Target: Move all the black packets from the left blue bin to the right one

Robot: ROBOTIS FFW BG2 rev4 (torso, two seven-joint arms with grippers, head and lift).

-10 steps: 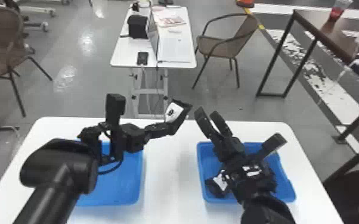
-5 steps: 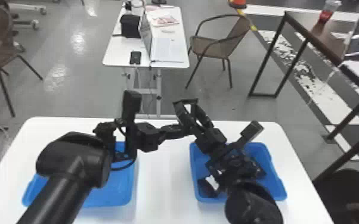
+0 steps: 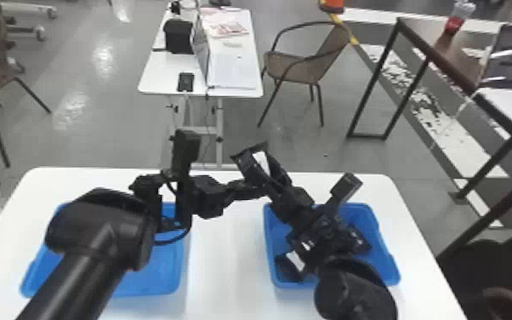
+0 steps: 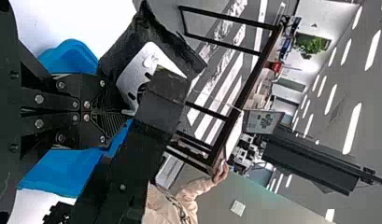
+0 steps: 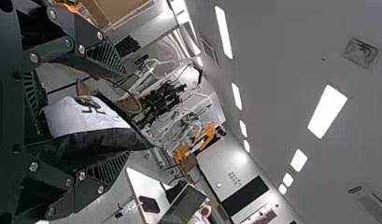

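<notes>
Within open right end effector (image 3: 254, 156), black packet (image 5: 83, 119) gripped by left end effector (image 3: 261, 190).

Room to go between left blue bin (image 3: 149, 274) and right blue bin (image 3: 378, 247). In the way above them: left arm (image 3: 93, 230) and right arm (image 3: 355, 289).
</notes>
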